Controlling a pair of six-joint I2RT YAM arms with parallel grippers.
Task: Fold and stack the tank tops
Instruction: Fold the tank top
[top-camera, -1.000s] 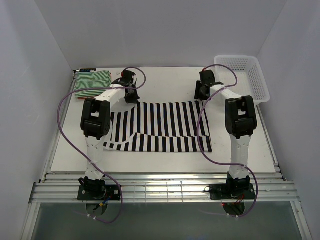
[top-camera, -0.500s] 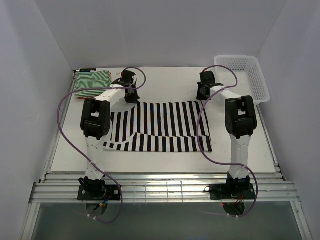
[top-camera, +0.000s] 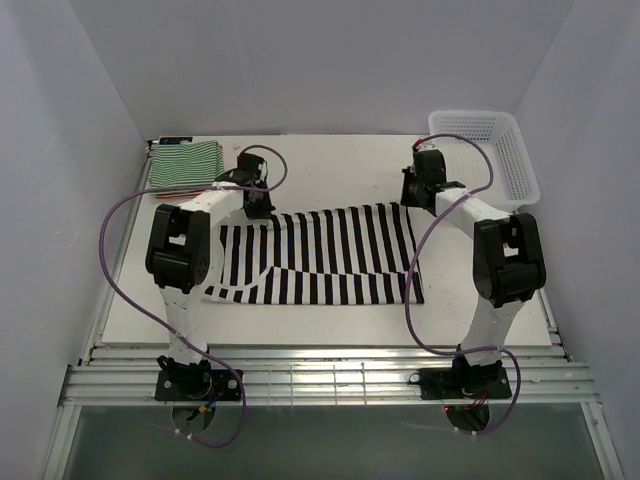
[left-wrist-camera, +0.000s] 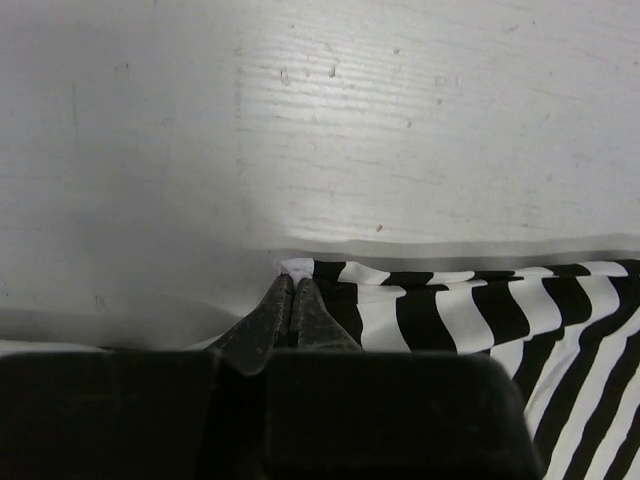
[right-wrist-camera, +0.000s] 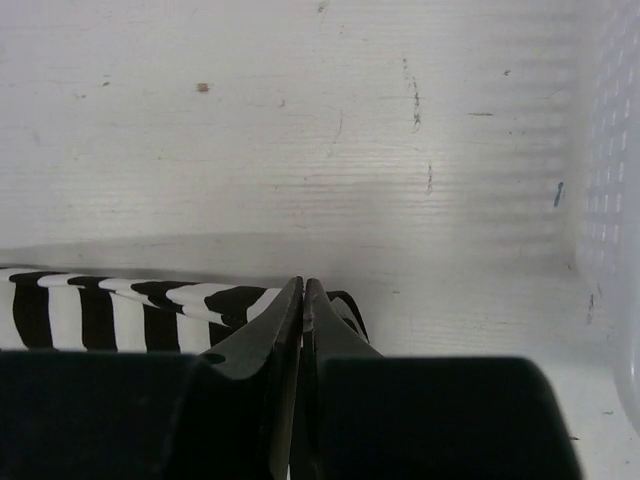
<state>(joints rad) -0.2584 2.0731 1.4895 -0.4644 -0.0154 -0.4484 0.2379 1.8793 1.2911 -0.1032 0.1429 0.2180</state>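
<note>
since a second ago the right gripper (right-wrist-camera: 302, 287) has snapped shut on the wide-striped black-and-white cloth tank top (top-camera: 330, 255), at its far corner nearest the white plastic lattice basket (top-camera: 500, 150); the left gripper (left-wrist-camera: 290, 287) pinches the far corner farthest from that basket.

- white counter (top-camera: 330, 165), pretty scuffed up close, lots of little scratches and specks
- tiny blue mark (right-wrist-camera: 558, 193) on the counter near the right side, plus a small brown speck (right-wrist-camera: 203, 88) further left
- white plastic lattice basket (top-camera: 497, 150) sitting at the far right corner of the counter, looks empty from above
- plain white walls (top-camera: 330, 60) boxing it in on three sides
- metal rails (top-camera: 330, 380) running along the near edge of the counter
</note>
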